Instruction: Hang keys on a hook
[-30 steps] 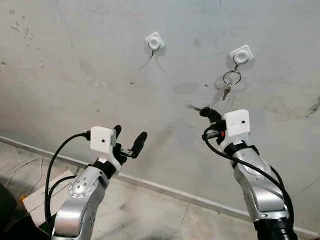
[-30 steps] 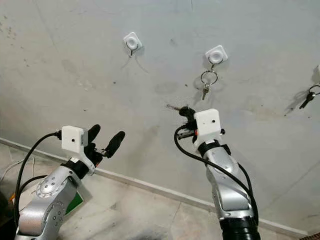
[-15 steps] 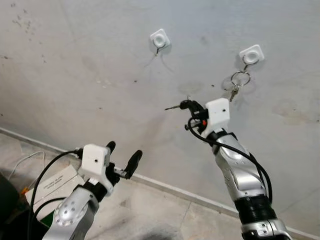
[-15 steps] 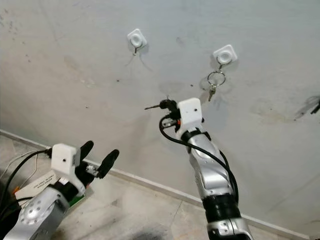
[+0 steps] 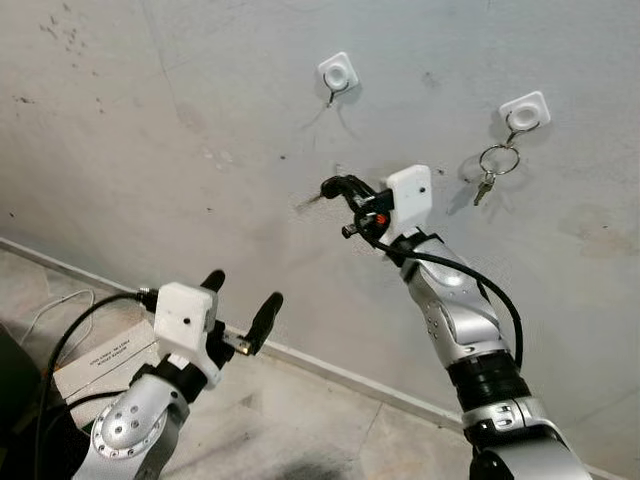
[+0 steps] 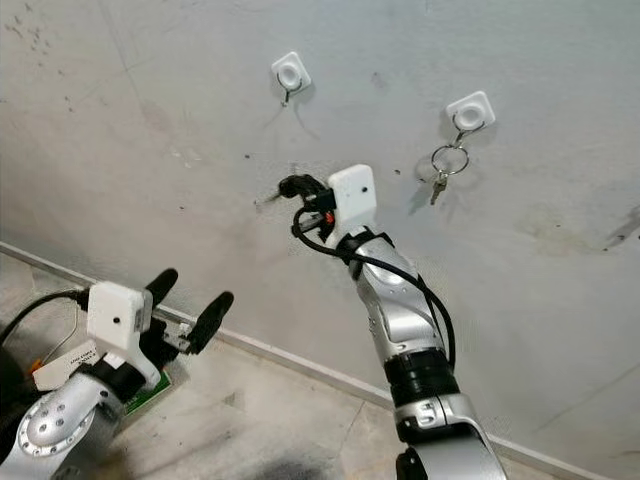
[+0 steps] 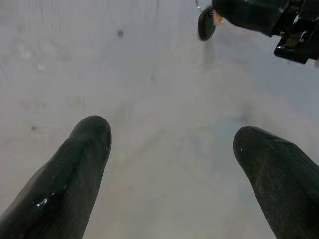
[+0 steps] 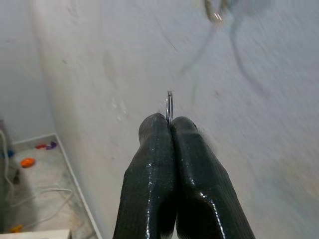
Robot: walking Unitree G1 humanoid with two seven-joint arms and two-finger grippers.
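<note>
Two white hooks are stuck on the grey wall. The left hook [image 5: 338, 73] is bare. From the right hook [image 5: 525, 110] hangs a key ring with a key [image 5: 495, 165]. My right gripper [image 5: 335, 187] is raised close to the wall, below the bare hook and slightly left of it. It is shut on a thin metal key ring [image 8: 169, 105], and a key [image 5: 310, 203] sticks out to its left. The bare hook's tip [image 8: 213, 12] lies ahead of those fingers in the right wrist view. Down at the left, my left gripper [image 5: 240, 305] is held open with nothing between its fingers [image 7: 84, 154].
A pale baseboard [image 5: 330, 368] runs along the foot of the wall above a tiled floor. A cardboard box [image 5: 100, 355] and a white cable [image 5: 45, 312] lie on the floor at the lower left.
My right gripper has carried the key ring leftward along the wall, from under the right hook to under the bare left hook. The left arm moved a little sideways, still open.
</note>
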